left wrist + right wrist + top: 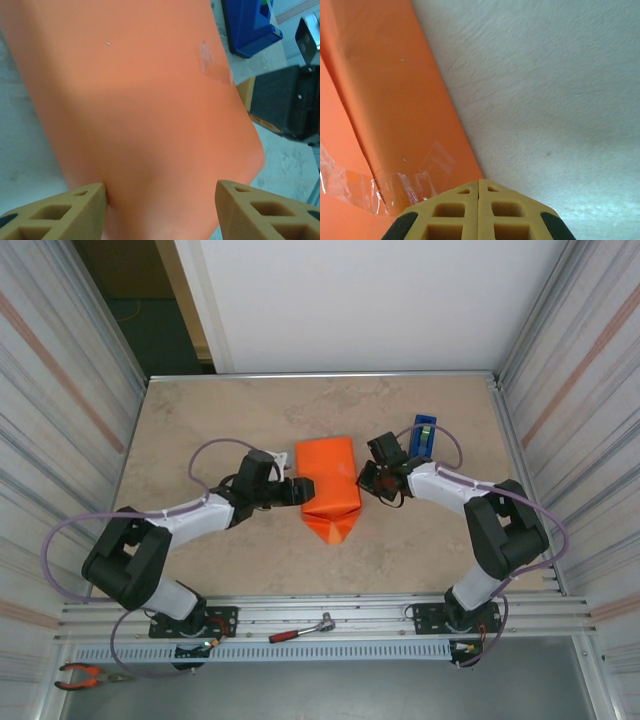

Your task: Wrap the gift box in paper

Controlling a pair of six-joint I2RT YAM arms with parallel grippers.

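One sheet of bright orange paper [328,483] lies at the middle of a beige stone-patterned table [200,430]. It is folded into a flat oblong parcel that runs away from the arms. Its near end is tucked into a pointed triangular flap. Whatever the paper wraps is fully covered.

Clear tape [395,186] sits crumpled on the parcel's edge in the right wrist view. One more small strip [216,69] shows on the top face in the left wrist view.

Two robot arms reach in, one from each side. The left gripper [298,490] meets the parcel's left long edge, about halfway along. In its wrist view the two tan fingers [65,212] stand apart and orange paper fills the gap between them. The inner tip of one finger touches the paper.

The right gripper [372,480] is at the parcel's right long edge, opposite the left one. In its wrist view its fingertips [479,184] are pressed together with nothing between them. They sit right at the paper's edge, just beside the crumpled tape, with bare table to the other side.

One blue tape dispenser [423,435] stands on the table beyond the right gripper, near the parcel's far right corner but apart from it.

On the metal rail by the arm bases lies one red-handled tool [300,630]. One pair of orange-handled pliers [85,675] lies at the near left corner.
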